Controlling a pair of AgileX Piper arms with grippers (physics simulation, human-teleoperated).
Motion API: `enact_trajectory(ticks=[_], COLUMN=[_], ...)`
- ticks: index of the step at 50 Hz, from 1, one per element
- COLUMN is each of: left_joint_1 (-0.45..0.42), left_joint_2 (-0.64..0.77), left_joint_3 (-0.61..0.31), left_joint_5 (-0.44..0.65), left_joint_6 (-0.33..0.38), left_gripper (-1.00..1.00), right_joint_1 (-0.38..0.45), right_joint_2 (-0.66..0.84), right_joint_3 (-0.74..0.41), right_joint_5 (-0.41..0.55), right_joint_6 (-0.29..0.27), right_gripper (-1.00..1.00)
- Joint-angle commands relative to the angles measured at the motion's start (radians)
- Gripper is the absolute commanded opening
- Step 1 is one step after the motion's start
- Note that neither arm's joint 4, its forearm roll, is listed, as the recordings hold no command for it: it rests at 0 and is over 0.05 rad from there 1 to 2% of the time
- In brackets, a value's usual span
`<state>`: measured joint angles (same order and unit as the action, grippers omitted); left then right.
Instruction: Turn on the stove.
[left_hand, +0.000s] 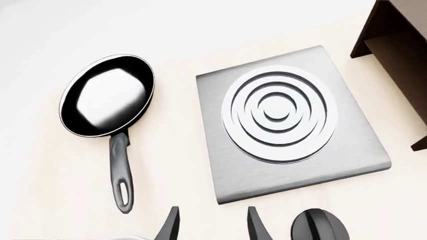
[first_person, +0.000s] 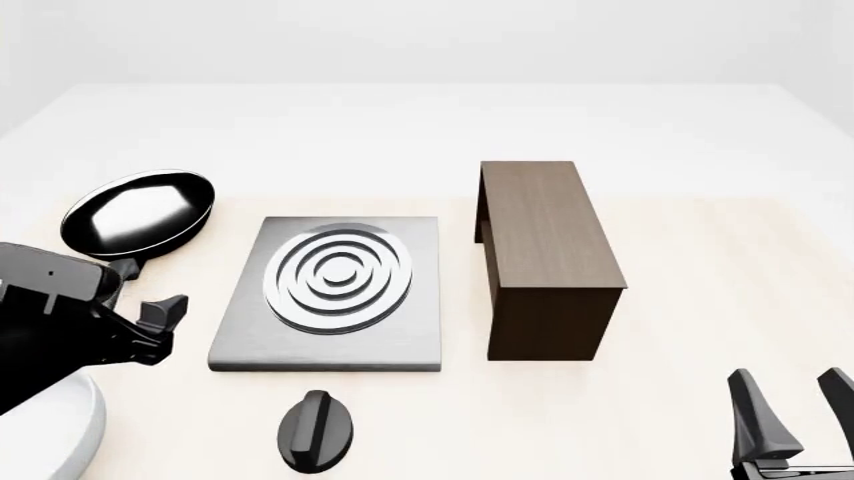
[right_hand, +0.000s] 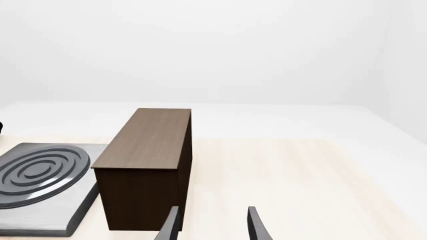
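Grey stove (first_person: 334, 345) with silver rings — black knob (first_person: 316, 430), brown block (first_person: 547, 250).

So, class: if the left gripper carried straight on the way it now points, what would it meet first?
Probably the stove plate: the open left gripper points between it and the knob. Depth is unclear, so it might meet the table first.

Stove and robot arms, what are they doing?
Two robot arms sit at a table and neither is holding anything. The left gripper is open and hangs beside the stove, near the frying pan. The stove's black knob sits untouched in front of the metal plate. The right gripper is open too, off to the side past the brown wooden block.
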<state>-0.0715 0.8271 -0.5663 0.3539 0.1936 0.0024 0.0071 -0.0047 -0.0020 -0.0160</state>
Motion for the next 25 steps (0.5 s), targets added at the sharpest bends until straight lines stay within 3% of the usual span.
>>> enact_trajectory(ticks=[1, 25], left_joint_1=[0.006, 0.031], left_joint_2=[0.069, 0.155], left_joint_3=[0.028, 0.126], left_joint_5=[-0.046, -0.173], left_joint_6=[0.001, 0.037], left_gripper=[1.0, 1.0], right_joint_1=[0.0, 0.0], right_joint_2=[0.0, 0.0], right_joint_3=[0.0, 0.0], right_joint_5=[0.0, 0.0], right_joint_6=[0.0, 0.001], right_gripper=[1.0, 1.0])
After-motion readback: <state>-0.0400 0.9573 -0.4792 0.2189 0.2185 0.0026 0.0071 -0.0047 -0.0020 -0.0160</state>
